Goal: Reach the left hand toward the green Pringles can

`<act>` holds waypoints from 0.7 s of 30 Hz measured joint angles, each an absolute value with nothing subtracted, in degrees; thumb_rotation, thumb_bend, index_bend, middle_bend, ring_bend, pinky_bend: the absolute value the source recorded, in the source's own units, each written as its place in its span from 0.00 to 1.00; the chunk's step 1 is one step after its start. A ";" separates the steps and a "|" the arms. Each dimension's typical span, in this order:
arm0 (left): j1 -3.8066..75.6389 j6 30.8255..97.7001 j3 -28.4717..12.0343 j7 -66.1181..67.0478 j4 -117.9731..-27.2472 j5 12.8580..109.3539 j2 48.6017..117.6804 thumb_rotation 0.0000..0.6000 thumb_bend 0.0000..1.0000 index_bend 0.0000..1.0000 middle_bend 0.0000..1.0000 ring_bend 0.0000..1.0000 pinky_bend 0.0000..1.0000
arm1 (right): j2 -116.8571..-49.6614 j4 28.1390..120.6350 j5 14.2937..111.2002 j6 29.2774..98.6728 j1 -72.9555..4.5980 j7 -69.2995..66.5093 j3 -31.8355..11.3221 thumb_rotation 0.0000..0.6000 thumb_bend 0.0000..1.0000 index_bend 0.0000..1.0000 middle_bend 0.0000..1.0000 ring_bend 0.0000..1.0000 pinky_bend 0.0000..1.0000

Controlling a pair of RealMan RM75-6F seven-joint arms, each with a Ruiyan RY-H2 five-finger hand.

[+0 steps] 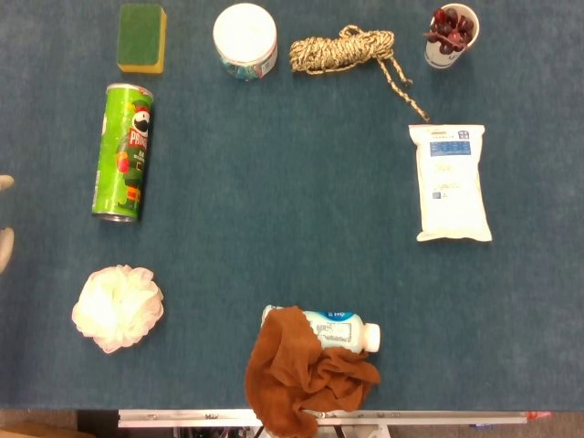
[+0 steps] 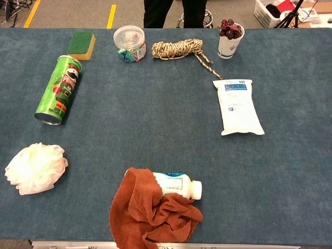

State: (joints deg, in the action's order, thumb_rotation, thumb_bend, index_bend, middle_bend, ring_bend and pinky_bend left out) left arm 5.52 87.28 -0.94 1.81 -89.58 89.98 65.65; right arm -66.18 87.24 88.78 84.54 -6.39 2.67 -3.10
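The green Pringles can (image 1: 123, 151) lies on its side at the left of the blue table, its closed metal end toward the near edge; in the chest view the can (image 2: 58, 90) lies the same way. Of my left hand (image 1: 5, 219) only two pale fingertips (image 1: 5, 248) peek in at the left edge of the head view. They are spread apart with nothing between them, well left of the can and not touching it. The chest view does not show the hand. My right hand appears in neither view.
A green-and-yellow sponge (image 1: 142, 37) and a lidded tub (image 1: 245, 41) sit behind the can. A white bath pouf (image 1: 118, 307) lies near it in front. Further right are a rope coil (image 1: 347, 49), a cup (image 1: 451, 36), a white pouch (image 1: 449, 182), and a bottle (image 1: 338, 332) under a brown cloth (image 1: 297, 379).
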 measured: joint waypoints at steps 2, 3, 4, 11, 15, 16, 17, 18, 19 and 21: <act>5.55 87.23 -0.93 1.81 -89.67 90.05 65.63 1.00 0.42 0.24 0.17 0.25 0.39 | -66.21 87.18 88.75 84.45 -6.43 2.68 -3.06 1.00 0.05 0.31 0.21 0.20 0.39; 5.56 87.24 -0.91 1.80 -89.69 90.12 65.64 1.00 0.45 0.24 0.17 0.25 0.39 | -66.21 87.19 88.75 84.47 -6.42 2.69 -3.07 1.00 0.05 0.31 0.21 0.20 0.39; 5.56 87.23 -0.87 1.82 -89.72 90.20 65.65 1.00 0.49 0.24 0.17 0.25 0.39 | -66.21 87.19 88.76 84.52 -6.41 2.69 -3.07 1.00 0.05 0.31 0.21 0.20 0.39; 5.89 86.85 -1.00 1.23 -89.31 90.22 66.14 1.00 0.74 0.25 0.17 0.24 0.39 | -65.95 87.62 88.68 85.19 -5.99 3.11 -3.04 1.00 0.05 0.31 0.21 0.20 0.39; 6.34 86.00 -1.06 0.59 -88.59 90.12 66.64 1.00 0.87 0.25 0.17 0.23 0.39 | -65.69 88.30 88.77 86.33 -5.44 3.87 -3.07 1.00 0.05 0.31 0.21 0.20 0.39; 6.46 85.73 -1.06 0.44 -88.42 90.06 66.75 1.00 0.90 0.25 0.16 0.23 0.39 | -65.63 88.49 88.81 86.64 -5.30 4.09 -3.08 1.00 0.05 0.31 0.21 0.20 0.39; 6.64 85.36 -1.05 0.25 -88.23 89.99 66.87 1.00 0.93 0.25 0.16 0.22 0.39 | -65.55 88.74 88.87 87.05 -5.09 4.43 -3.09 1.00 0.05 0.31 0.21 0.20 0.39; 6.77 85.10 -1.04 0.10 -88.14 89.95 66.94 1.00 0.96 0.25 0.16 0.22 0.39 | -65.50 88.91 88.91 87.32 -4.94 4.69 -3.10 1.00 0.05 0.31 0.21 0.20 0.39; 6.88 84.84 -1.03 -0.01 -88.10 89.87 66.99 1.00 0.98 0.25 0.16 0.21 0.39 | -65.46 89.06 88.93 87.51 -4.80 4.92 -3.09 1.00 0.05 0.31 0.21 0.20 0.39; 7.04 84.51 -1.10 0.16 -88.11 89.53 67.14 1.00 1.00 0.25 0.15 0.20 0.39 | -65.38 89.35 88.94 87.73 -4.57 5.35 -3.07 1.00 0.05 0.31 0.21 0.20 0.39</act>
State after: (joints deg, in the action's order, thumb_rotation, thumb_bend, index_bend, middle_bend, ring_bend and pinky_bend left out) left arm 7.04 84.51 -1.10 0.16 -88.11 89.53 67.14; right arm -65.38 89.35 88.94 87.73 -4.57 5.35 -3.07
